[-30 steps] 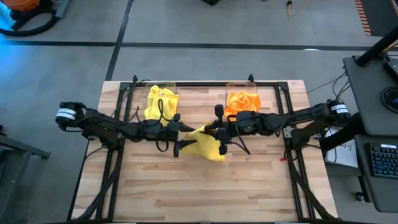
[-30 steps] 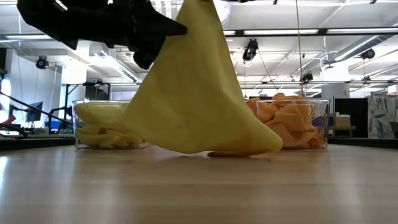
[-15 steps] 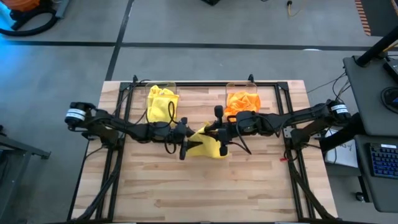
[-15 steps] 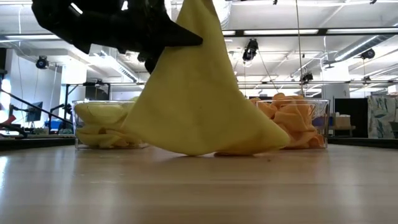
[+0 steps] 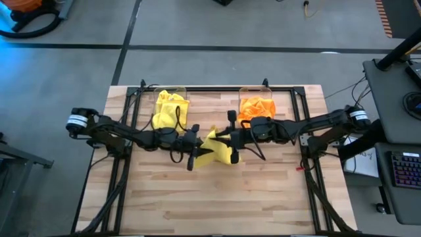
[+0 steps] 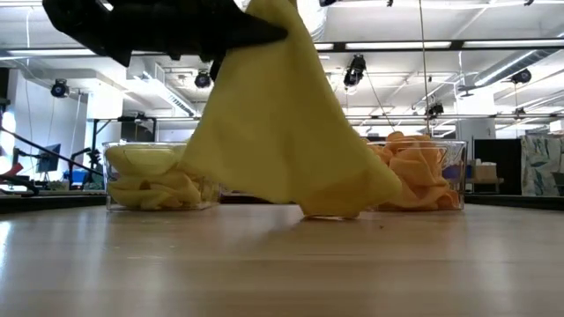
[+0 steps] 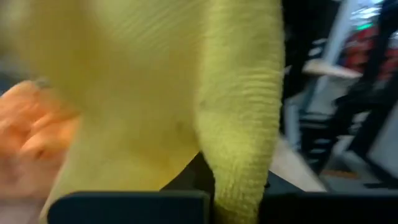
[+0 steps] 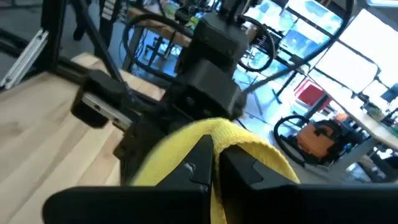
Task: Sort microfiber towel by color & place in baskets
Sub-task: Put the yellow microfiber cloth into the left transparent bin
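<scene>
A yellow microfiber towel [image 5: 217, 150] hangs at mid-table between my two grippers, and both are shut on it. My left gripper [image 5: 199, 145] comes in from the left and my right gripper [image 5: 227, 140] from the right. In the low view the yellow towel [image 6: 282, 132] drapes down from the left gripper [image 6: 264, 31]; its lower end [image 6: 333, 210] touches the table. At the far side stand two clear baskets: the left basket [image 5: 170, 108] holds yellow towels and the right basket [image 5: 256, 105] holds orange towels. My left gripper pinches a thick fold of the yellow towel [image 7: 239, 168] between its two fingers, near the towel's top, coming level from the table's left. The cloth hangs slack below the fingers. How many layers it has, I cannot tell. My right gripper pinches a rounded fold at the towel's top [image 8: 227, 134] between its two fingers [image 8: 198, 163], coming level from the table's right. The towel hangs below the hold, with only its lower end on the table.
The two grippers stand close together, tip to tip, over the table's middle. A black metal frame [image 5: 217, 89] runs around the table's far part and sides. Bare wood [image 5: 217, 204] lies toward the near edge.
My left gripper has gone a little toward the table's middle to the hanging towel and shut on it near the top. The towel's lower left part has lifted off the table and bunched inward; its lower right end stays on the wood.
</scene>
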Tool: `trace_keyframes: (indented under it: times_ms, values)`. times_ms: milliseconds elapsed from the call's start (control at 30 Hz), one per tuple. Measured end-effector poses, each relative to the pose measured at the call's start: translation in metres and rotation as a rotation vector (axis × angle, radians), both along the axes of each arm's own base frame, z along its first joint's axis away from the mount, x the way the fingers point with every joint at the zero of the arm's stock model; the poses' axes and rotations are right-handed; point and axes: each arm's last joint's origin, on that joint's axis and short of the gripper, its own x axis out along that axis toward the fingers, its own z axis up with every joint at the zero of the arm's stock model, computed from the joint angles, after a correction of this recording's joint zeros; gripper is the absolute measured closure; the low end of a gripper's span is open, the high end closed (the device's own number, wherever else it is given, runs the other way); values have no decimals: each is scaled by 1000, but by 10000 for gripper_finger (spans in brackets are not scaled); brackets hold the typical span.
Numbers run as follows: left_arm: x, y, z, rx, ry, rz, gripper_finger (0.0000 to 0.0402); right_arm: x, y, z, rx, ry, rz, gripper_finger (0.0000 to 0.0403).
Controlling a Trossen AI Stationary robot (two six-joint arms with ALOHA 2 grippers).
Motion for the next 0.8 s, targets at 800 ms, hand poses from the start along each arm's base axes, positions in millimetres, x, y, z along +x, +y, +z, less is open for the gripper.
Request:
trace_keyframes:
  times_ms: [800]
  values:
    - [-22, -4, 51, -63, -287, -165, 401, 22, -11, -1, 149, 107, -88, 260]
